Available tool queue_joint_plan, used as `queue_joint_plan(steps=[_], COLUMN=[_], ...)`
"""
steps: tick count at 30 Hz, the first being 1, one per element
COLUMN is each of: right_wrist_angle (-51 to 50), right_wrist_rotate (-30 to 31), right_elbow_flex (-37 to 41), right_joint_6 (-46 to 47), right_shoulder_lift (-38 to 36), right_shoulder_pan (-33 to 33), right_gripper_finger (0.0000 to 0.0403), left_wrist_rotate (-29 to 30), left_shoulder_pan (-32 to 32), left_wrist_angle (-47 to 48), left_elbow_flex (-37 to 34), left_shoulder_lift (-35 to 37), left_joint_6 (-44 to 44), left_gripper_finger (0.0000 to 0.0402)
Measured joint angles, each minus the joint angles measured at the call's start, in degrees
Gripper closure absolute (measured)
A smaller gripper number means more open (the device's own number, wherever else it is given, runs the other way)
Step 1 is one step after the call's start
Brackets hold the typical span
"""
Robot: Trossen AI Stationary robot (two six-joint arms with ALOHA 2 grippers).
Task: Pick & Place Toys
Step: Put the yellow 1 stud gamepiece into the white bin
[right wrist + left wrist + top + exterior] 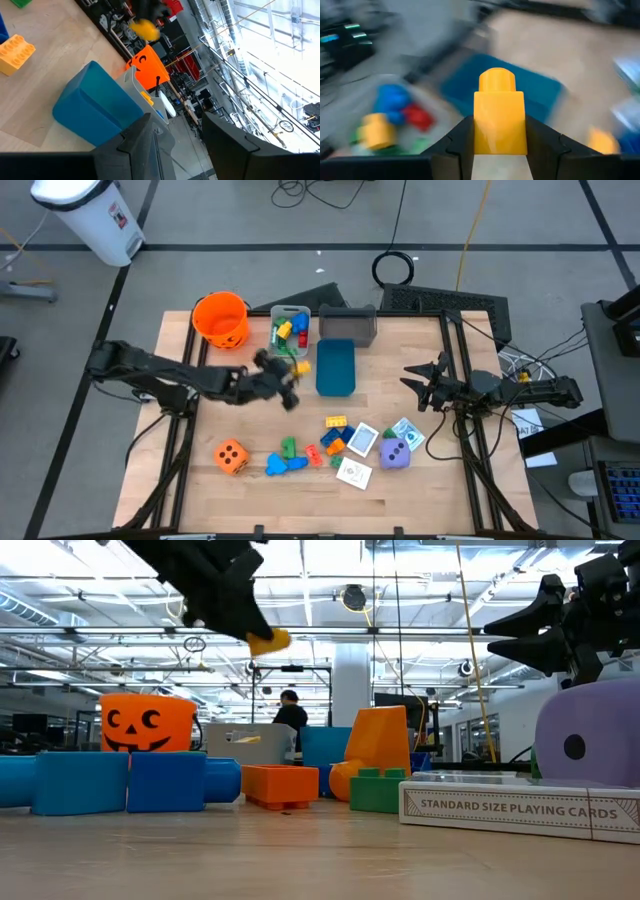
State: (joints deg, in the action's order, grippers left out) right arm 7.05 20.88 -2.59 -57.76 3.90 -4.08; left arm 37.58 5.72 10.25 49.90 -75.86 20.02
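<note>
Left claw (499, 150) pinching yellow block (499, 117), surroundings smeared, right claw (177, 135) spread, fingertips in view

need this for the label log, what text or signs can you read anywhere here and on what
"STANDARD SIZE PLAYING CARDS": on the side of the white card box, low view.
Picture cards and the white bin's red label: print too small to read.
No other text is readable.

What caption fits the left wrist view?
Left gripper shut on a yellow block, carried above the grey bin of blocks.
</note>
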Motion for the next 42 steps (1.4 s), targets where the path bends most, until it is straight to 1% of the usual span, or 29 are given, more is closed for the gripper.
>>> queue_joint_plan(steps=[2,4,7,9,10,14,16,18,21,23,27,32,34,37,42], right_wrist_angle=[0.04,0.00,0.00,0.02,-0.02,0.00,-0.01,0.02,0.02,0.01,0.02,0.02,0.02,0.02,-0.01], right_wrist_rotate=[0.00,0.00,0.00,0.00,0.00,0.00,0.00,0.00,0.00,0.00,0.00,0.00,0.00,0.00,0.00], right_elbow_flex=[0.02,0.00,0.02,0.00,0.01,0.01,0.02,0.01,0.01,0.02,0.00,0.00,0.01,0.00,0.02], right_joint_6=[0.00,0.00,0.00,0.00,0.00,0.00,0.00,0.00,0.00,0.00,0.00,0.00,0.00,0.00,0.00], right_shoulder_lift=[-0.02,-0.01,0.00,-0.02,0.01,0.00,-0.01,0.00,-0.01,0.00,0.01,0.00,0.01,0.00,0.01], right_shoulder_pan=[0.02,0.02,0.00,0.02,0.00,0.01,0.00,0.00,0.01,0.01,0.02,0.01,0.01,0.01,0.00], right_gripper_finger=[0.0234,0.0234,0.0234,0.0234,0.0234,0.0234,0.0234,0.0234,0.0234,0.0234,0.0234,0.0234,0.0234,0.0234,0.0234], left_wrist_rotate=[3.09,4.36,3.89,3.05,2.04,-5.94,-8.34,-10.42,-15.58,-17.59,-17.75,-17.53,-17.68,-17.68,-18.42], left_shoulder_pan=[-2.45,-5.41,-11.17,-15.80,-18.30,-27.69,-31.83,-35.16,-38.97,-40.69,-42.44,-43.02,-42.68,-41.83,-40.50], left_wrist_angle=[1.74,3.02,2.89,1.21,0.56,-4.48,-5.75,-7.27,-9.06,-10.10,-12.25,-14.32,-13.52,-13.85,-13.00], left_elbow_flex=[0.03,0.03,0.03,0.03,0.03,0.03,0.03,0.03,0.03,0.02,0.01,0.09,-0.10,-0.08,-0.06], left_shoulder_lift=[2.03,2.65,2.31,1.22,0.50,-2.62,-4.74,-7.05,-10.94,-13.65,-17.45,-19.45,-19.71,-19.65,-18.72], left_joint_6=[0.72,-0.38,-1.47,-1.48,-1.43,-1.93,-1.89,-1.88,-1.63,-1.50,-1.49,-1.49,-1.88,-1.87,-2.88], left_gripper_finger=[0.0262,0.0260,0.0261,0.0262,0.0262,0.0262,0.0261,0.0260,0.0259,0.0259,0.0258,0.0257,0.0251,0.0225,0.0159])
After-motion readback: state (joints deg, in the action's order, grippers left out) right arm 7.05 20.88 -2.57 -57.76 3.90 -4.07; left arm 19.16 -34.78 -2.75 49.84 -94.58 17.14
